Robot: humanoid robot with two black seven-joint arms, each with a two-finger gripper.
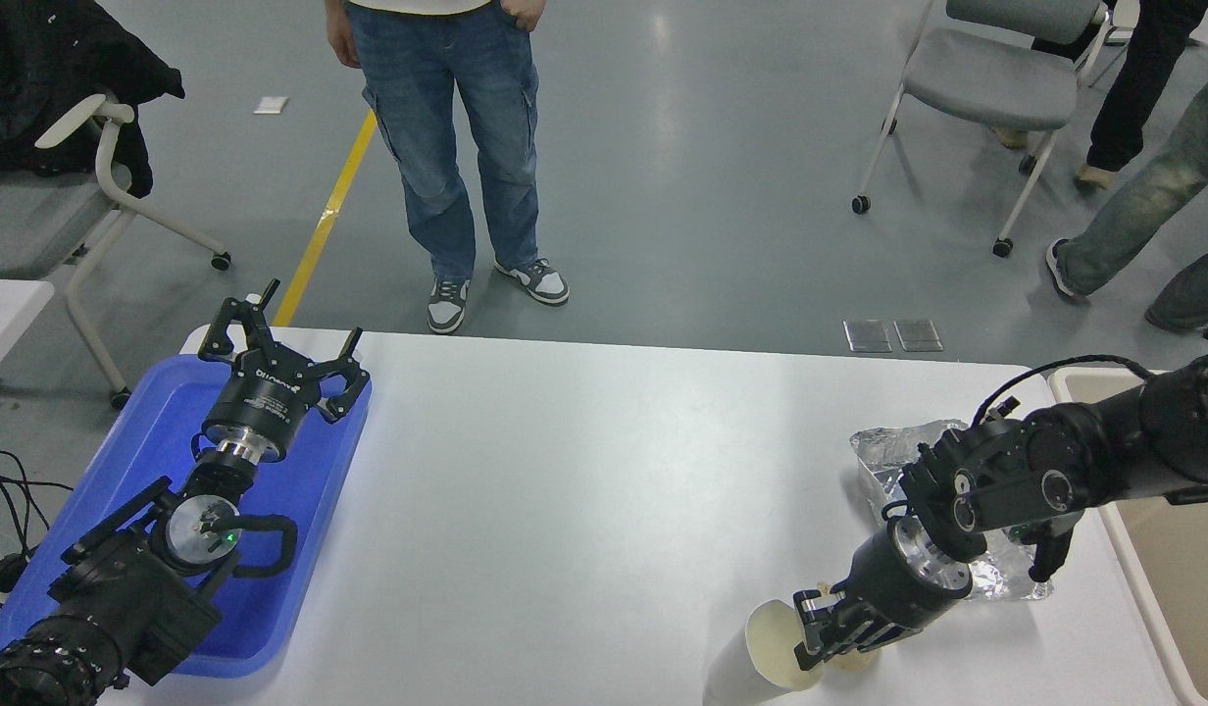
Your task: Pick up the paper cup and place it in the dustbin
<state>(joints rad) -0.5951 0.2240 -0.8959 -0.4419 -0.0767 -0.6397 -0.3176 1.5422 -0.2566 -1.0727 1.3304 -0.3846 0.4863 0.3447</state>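
Two arms: left arm parked at the lower left over a blue tray (pixel 124 461), right arm reaching in from the right edge toward the near table edge
Left gripper (pixel 280 345): fingers spread wide, holding nothing, poised above the tray's far end
Right gripper (pixel 828 635): fingers pinched on the cup's rim, one side of the rim caught between them
Cup (pixel 761 659): white, cream inside, tipped over to the left so its mouth faces up and to the right, near the front edge of the table (pixel 565 490); whether its base touches the table I cannot tell
Brown paper ball (pixel 852 659): just a sliver showing beneath the right gripper, close beside the cup
Foil tray (pixel 883 453): crinkled silver, on the table behind the right wrist, partly covered by the arm
Dustbin (pixel 1178 549): beige with a pale rim, beside the table's right end, well apart from the cup; the right forearm crosses over its far corner
People: one in blue jeans (pixel 447 127) standing at the far side of the table, others' legs at the upper right near a grey chair (pixel 991 83)
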